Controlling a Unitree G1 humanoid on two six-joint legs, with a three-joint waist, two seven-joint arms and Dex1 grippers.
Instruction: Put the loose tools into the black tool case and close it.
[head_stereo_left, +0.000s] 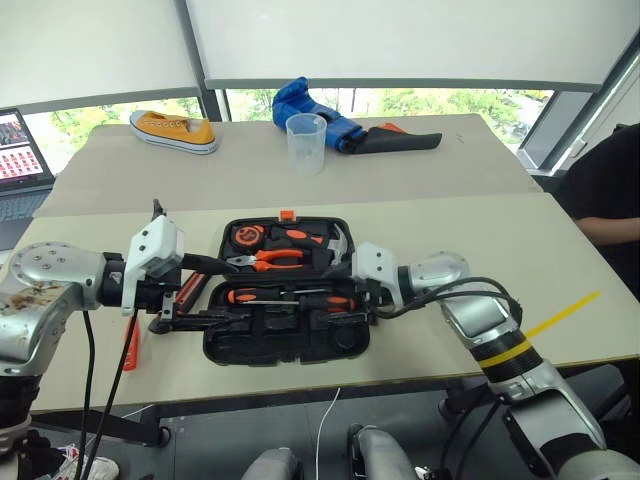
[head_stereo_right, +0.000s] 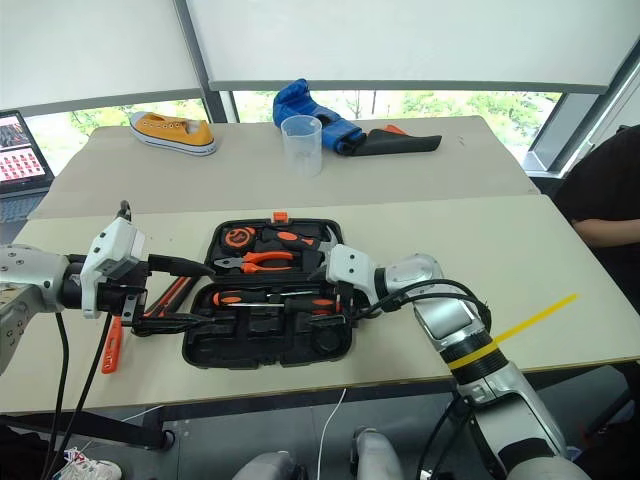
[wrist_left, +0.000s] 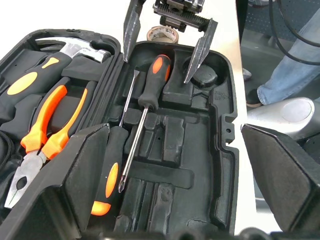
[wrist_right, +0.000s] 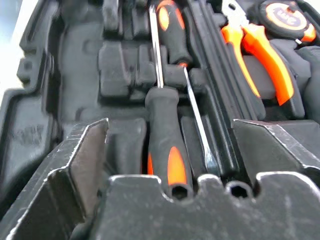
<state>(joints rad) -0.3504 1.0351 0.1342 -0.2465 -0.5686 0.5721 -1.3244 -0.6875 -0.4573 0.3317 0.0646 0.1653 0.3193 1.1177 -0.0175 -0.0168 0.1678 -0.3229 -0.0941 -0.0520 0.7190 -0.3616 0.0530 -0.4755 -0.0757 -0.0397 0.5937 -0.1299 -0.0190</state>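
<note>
Case (head_stereo_left: 290, 345) of black plastic lay open on the near table (head_stereo_left: 560, 260), small orange latch at far edge, lid half beyond and tray half nearer. Held two long screwdrivers (wrist_left: 150, 90) with orange-and-black handles, laid side by side and head to tail in the tray's moulded slots. Also held, in the far half: orange-handled pliers (head_stereo_left: 270, 260), steel-headed hammer (wrist_left: 75, 50), round orange tape measure (head_stereo_left: 243, 236).

Left gripper (head_stereo_left: 200, 290) hung at the case's left end, black fingers spread wide, nothing between them; one finger over the far half, the other along the tray's edge. Right gripper (wrist_left: 165, 50) sat at the case's right end over the tray, jaws wide apart, gripping nothing; screwdriver handle lay just below and between its fingers (wrist_right: 80, 165).

Slim orange tool (head_stereo_right: 110, 345), perhaps the tester screwdriver or the knife, hard to tell, lay loose on the table just left of the case. Tape ring (wrist_left: 164, 34) seen on the table beyond the right gripper.

Farther table carried clear plastic cup (head_stereo_left: 306, 143), yellow shoe (head_stereo_left: 172, 131), blue glove (head_stereo_left: 310, 115) on flat black cloth (head_stereo_left: 400, 140). Laptop (head_stereo_left: 20, 150) at far left.
</note>
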